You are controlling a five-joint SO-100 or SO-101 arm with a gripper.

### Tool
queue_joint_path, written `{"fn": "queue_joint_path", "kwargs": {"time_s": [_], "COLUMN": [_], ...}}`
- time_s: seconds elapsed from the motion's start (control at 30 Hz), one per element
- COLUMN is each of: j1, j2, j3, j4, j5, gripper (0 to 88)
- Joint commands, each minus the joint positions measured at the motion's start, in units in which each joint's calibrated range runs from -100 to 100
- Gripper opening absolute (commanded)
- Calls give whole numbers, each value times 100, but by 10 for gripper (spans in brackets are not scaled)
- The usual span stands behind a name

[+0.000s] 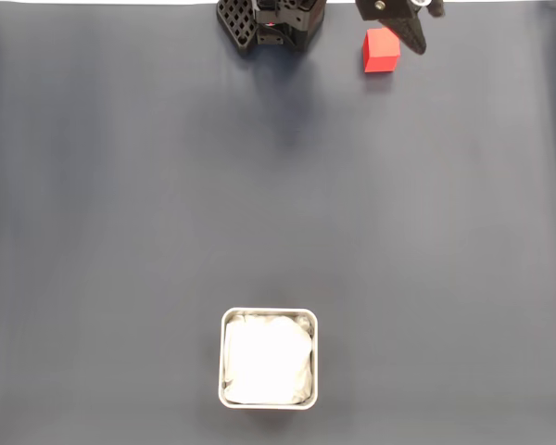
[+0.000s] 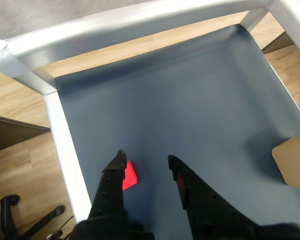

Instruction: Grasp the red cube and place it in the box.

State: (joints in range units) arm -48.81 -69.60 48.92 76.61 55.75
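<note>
Small bright red matte cube (image 1: pixel 381 50) resting on the dark blue-grey table mat (image 1: pixel 278 204) near the top edge of the fixed view, right of centre. Small square silver metal box with rounded corners and white cloth-like lining (image 1: pixel 269 358) sitting low in that view, slightly left of centre, well apart from the cube. Black arm base (image 1: pixel 271 22) at the top edge, left of the cube. Black two-finger gripper (image 1: pixel 410 32) just beside the cube's upper right corner in the fixed view, fingertip very close to it; touching or not, impossible to tell there.

In the wrist view, gripper (image 2: pixel 146 161) spread apart and holding nothing, two black fingers reaching up from the bottom edge with bare mat between them. Red cube (image 2: pixel 129 176) partly hidden behind the left finger (image 2: pixel 110 187), a red wedge showing at that finger's inner side, within the gap but close against the left finger and apart from the right one. Silver metal frame rail (image 2: pixel 135 22) running along the mat's far edge and down its left side, wooden floor (image 2: pixel 20 150) beyond it
</note>
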Motion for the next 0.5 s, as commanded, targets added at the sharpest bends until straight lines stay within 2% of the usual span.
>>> {"fn": "queue_joint_path", "kwargs": {"time_s": [0.0,0.47], "j1": [-275,-928], "j2": [-145,-371], "j3": [8,455], "j4": [183,552], "j5": [0,88], "gripper": [208,297]}}
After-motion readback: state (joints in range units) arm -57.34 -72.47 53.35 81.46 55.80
